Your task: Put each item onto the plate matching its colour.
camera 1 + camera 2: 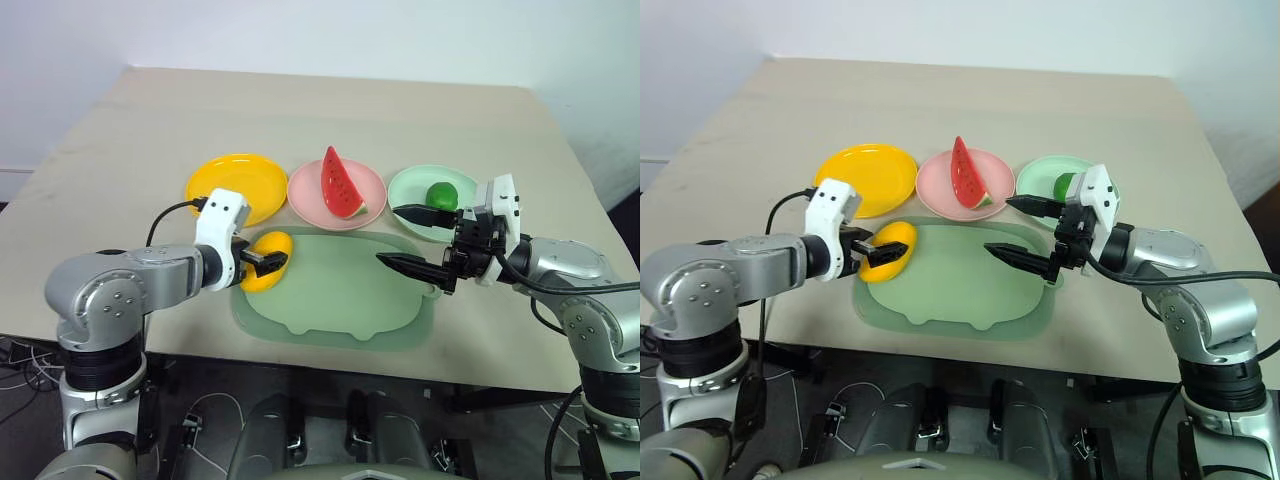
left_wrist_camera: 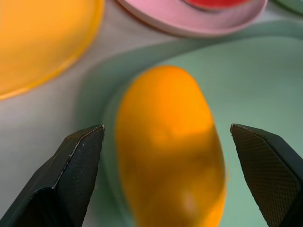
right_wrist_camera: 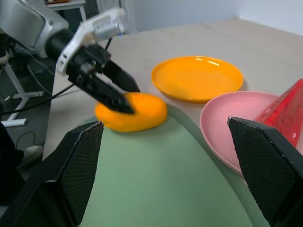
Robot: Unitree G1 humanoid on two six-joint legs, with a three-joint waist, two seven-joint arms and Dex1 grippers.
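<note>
The desk is beige, and on it one smooth oval yellow mango [image 1: 268, 258] is lying on the pale green mat's [image 1: 340, 300] edge, just beside the yellow plate [image 1: 237, 184], one of three round plates. Left claw [image 1: 268, 262] is straddling it wide; right claw [image 1: 405, 238] is gaping empty.

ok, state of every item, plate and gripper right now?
mango: on mat edge, between open left fingers
watermelon wedge: on pink plate
green ball: on mint plate
yellow plate: empty
left gripper: open
right gripper: open, empty

Lab: beige table [image 1: 300, 110], floor cables [image 1: 200, 440]
</note>
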